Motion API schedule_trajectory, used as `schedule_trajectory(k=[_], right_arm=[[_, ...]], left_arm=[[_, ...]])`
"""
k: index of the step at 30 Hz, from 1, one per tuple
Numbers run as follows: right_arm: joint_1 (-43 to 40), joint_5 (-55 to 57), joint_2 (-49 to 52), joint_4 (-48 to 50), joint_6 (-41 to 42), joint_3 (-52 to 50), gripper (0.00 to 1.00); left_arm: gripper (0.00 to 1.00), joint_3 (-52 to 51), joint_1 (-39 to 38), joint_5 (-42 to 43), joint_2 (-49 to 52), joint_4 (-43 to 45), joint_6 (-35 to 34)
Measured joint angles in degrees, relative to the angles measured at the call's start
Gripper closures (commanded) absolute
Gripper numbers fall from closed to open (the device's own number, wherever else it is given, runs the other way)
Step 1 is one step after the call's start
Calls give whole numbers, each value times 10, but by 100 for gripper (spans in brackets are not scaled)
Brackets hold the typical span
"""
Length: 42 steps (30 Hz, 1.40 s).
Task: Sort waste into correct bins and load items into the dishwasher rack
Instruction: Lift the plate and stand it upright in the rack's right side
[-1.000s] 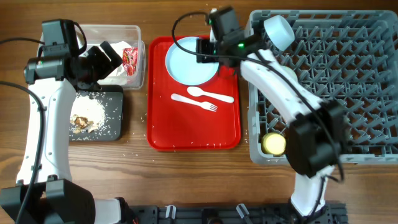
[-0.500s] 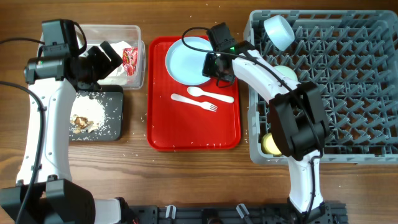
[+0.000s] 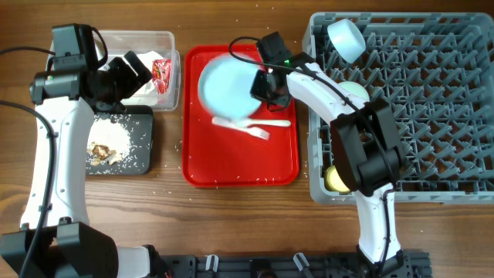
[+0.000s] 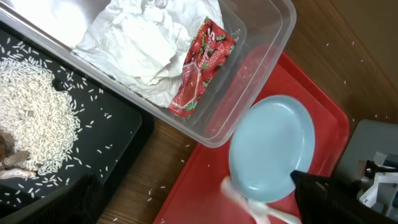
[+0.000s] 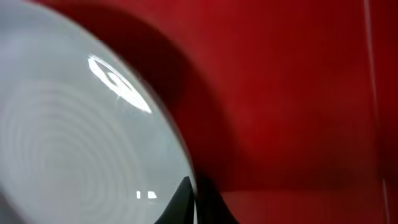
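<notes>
plate [image 3: 225, 87] blurred overhead, sharp from left wrist, wrapper [image 4: 202, 68] in clear tub [image 4: 278, 31]

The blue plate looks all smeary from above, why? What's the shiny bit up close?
Overhead: the plate is smeared, probably motion blur, while the red tray looks sharp. Left wrist: the plate is crisper. Right wrist: soft focus, a white glare streak on the plate, dark shadow on the tray.

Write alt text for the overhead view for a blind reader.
The right gripper holds a pale-blue plate by its rim above a red tray, where a white fork and spoon lie. A grey dishwasher rack stands at right; a clear tub and black tray at left.
</notes>
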Motion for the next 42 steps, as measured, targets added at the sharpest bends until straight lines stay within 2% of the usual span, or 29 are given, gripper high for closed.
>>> schedule_trajectory(k=[7, 14, 18, 19, 24, 28, 30, 34, 42], right_arm=[[-1, -24, 2, 16, -17, 0, 96], [-21, 2, -41, -15, -128, 30, 96], [-45, 82, -133, -30, -180, 34, 96], [-63, 156, -211, -37, -191, 43, 96], [-123, 365, -388, -72, -271, 68, 96], [-185, 454, -457, -104, -352, 75, 96], [-222, 483, -455, -112, -412, 70, 96], [-249, 496, -427, -96, -482, 28, 96], [-255, 513, -356, -34, -584, -48, 96]], left_arm=[[0, 0, 0, 0, 0, 0, 0], [0, 0, 0, 0, 0, 0, 0], [0, 0, 0, 0, 0, 0, 0], [0, 0, 0, 0, 0, 0, 0], [0, 0, 0, 0, 0, 0, 0], [0, 0, 0, 0, 0, 0, 0], [0, 0, 0, 0, 0, 0, 0], [0, 0, 0, 0, 0, 0, 0], [0, 0, 0, 0, 0, 0, 0]])
